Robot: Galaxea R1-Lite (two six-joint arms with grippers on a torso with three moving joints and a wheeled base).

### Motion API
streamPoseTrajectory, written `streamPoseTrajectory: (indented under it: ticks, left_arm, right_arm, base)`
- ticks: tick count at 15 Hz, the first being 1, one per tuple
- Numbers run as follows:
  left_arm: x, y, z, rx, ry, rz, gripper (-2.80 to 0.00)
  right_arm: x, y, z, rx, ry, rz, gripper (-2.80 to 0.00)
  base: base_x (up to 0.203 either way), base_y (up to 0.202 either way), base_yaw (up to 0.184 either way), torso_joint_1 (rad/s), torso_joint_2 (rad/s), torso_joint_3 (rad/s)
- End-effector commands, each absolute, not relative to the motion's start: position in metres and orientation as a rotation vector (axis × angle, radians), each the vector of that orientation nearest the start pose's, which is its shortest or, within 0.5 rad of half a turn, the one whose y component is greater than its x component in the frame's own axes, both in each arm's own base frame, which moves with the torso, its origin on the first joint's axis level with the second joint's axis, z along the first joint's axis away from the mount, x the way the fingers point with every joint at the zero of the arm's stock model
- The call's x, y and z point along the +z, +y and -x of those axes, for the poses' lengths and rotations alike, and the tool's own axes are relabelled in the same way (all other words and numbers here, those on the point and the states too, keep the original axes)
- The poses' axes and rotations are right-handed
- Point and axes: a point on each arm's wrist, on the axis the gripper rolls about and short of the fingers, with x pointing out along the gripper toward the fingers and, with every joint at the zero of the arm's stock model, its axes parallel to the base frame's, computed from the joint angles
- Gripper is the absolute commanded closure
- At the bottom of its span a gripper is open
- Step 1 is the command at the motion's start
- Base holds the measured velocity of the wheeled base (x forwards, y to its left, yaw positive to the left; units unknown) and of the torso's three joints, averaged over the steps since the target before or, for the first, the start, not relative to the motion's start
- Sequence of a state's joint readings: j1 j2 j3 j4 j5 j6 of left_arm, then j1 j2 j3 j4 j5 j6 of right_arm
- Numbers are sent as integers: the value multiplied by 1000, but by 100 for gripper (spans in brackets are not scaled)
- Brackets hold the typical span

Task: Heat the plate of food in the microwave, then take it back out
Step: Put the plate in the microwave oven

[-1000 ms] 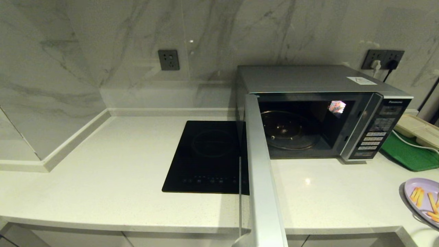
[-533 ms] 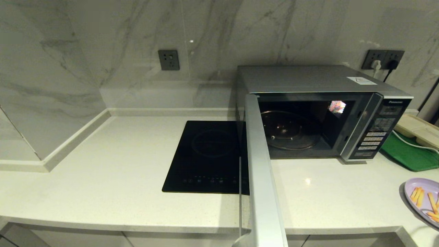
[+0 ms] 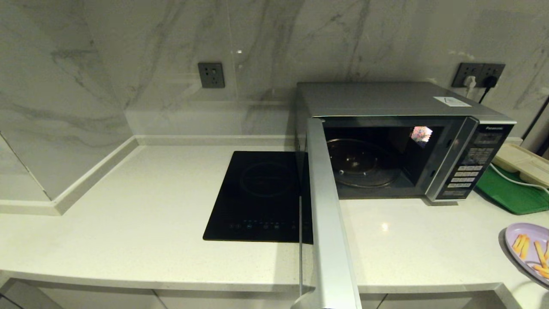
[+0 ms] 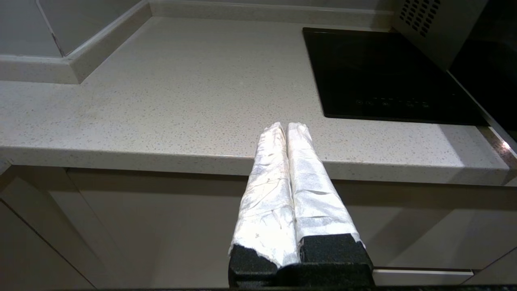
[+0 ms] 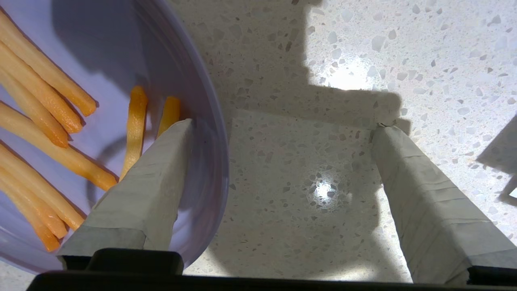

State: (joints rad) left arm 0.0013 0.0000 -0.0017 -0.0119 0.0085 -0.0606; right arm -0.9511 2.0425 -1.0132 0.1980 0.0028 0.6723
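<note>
Your microwave [image 3: 403, 141] door stands open, turntable bare; the plate of food [image 3: 529, 251] sits on the counter [image 3: 128, 223] unheated. Your right pincer [image 5: 278, 133] gapes wide across its rim; the left pincer [image 4: 287, 131], closed, is parked.

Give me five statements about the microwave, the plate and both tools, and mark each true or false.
1. The microwave door stands open. True.
2. The plate of food sits on the glass turntable. False: the plate lies on the counter at the robot's right; the turntable is bare.
3. The right tool is open, one finger over the plate's rim, the other over the counter. True.
4. The left tool is open above the cooktop. False: it is shut, low in front of the counter edge.
5. Orange-yellow sticks lie on the plate. True.
</note>
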Motion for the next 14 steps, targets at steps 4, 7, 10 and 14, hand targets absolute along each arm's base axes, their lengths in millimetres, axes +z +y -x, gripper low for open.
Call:
streamPoseTrajectory:
  ticks: [4, 7, 10, 14]
  left_arm:
    - [77, 0, 23, 10, -14, 61, 0]
    - [77, 0, 23, 10, -14, 61, 0]
    - [77, 0, 23, 10, -14, 61, 0]
    - [77, 0, 23, 10, -14, 61, 0]
  right_arm:
    - [55, -264, -189, -1210, 851, -1145, 0]
    - [56, -264, -189, -1210, 850, -1145, 0]
    - [56, -264, -189, -1210, 848, -1144, 0]
    - [55, -263, -189, -1209, 854, -1147, 0]
  base:
    - [0, 0, 0, 0, 0, 0]
    - [0, 0, 0, 0, 0, 0]
    - [0, 0, 0, 0, 0, 0]
    - [0, 0, 0, 0, 0, 0]
